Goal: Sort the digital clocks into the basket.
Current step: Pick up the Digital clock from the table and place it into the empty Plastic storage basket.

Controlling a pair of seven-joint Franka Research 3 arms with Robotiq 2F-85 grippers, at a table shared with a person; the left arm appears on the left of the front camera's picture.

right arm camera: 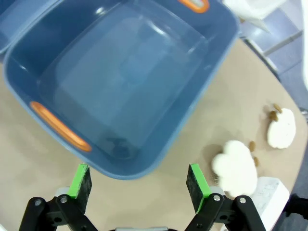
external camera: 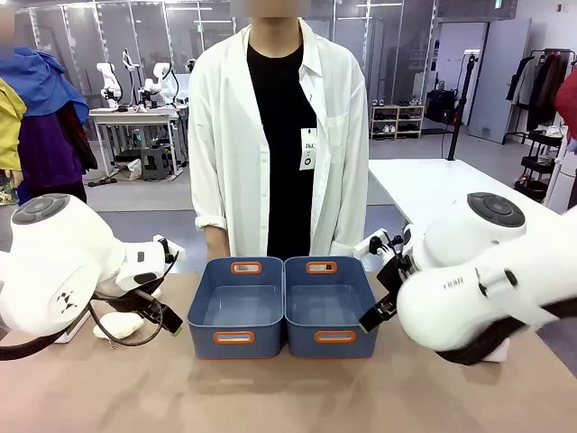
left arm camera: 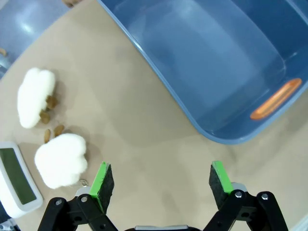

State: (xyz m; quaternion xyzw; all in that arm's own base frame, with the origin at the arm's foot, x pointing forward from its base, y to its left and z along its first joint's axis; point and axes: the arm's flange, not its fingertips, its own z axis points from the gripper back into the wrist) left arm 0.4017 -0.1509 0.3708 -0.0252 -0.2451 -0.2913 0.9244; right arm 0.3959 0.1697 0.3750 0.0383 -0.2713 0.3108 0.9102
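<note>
Digital clock [left arm camera: 17, 180] near left tool [left arm camera: 160, 169], apart

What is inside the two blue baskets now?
Nothing visible: the left basket and the right basket show bare blue floors. Their near walls hide a floor strip from the front.

The tan table [external camera: 288, 388] carries a left bin [external camera: 236, 349] and a right bin [external camera: 311, 347], side by side at its middle. Left of them lie one plush toy [left arm camera: 61, 160], a second toy [left arm camera: 34, 96] and a white clock [left arm camera: 17, 178]. Right of them lie a third toy [right arm camera: 236, 168], a fourth toy [right arm camera: 281, 127] and another clock [right arm camera: 269, 197].
</note>
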